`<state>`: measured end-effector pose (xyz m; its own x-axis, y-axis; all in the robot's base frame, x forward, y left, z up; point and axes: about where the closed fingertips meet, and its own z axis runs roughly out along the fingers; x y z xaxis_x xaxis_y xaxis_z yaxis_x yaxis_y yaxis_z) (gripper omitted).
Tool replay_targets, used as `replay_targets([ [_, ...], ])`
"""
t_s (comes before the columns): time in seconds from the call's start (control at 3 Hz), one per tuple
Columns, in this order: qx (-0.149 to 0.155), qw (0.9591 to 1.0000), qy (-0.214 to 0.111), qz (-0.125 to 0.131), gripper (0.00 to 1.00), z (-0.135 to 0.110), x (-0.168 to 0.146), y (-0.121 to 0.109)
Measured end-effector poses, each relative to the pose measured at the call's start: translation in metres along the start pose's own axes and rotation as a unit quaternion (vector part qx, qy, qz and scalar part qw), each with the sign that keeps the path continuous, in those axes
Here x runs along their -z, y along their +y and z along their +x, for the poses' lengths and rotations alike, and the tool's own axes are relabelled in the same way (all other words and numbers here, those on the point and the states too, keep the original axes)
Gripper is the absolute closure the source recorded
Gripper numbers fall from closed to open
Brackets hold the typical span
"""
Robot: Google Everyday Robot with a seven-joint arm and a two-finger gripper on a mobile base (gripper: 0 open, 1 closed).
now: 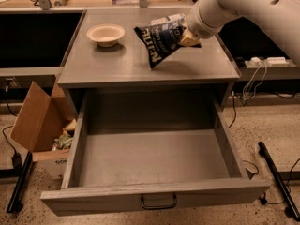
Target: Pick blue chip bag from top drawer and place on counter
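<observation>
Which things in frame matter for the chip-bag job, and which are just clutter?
In the job:
- blue chip bag, hanging just above the counter
- gripper, clamped on the bag's corner, over the counter's right side
- top drawer, pulled open

Lying about:
- bowl on the counter
- clear bottle behind the bag
- cardboard box on the floor beside the cabinet

A high front camera looks down at top drawer (154, 193) and counter (112, 64), gripper (183, 38) holding blue chip bag (158, 43) upper right.
</observation>
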<state>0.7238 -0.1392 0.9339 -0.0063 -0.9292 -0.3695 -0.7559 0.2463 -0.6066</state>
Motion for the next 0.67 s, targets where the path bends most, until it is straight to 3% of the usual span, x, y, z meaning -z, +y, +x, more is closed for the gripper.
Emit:
replay_targets([
  [0.67,-0.068,0.9975,0.008,0.018,1.0,0.053,-0.039,-0.02],
])
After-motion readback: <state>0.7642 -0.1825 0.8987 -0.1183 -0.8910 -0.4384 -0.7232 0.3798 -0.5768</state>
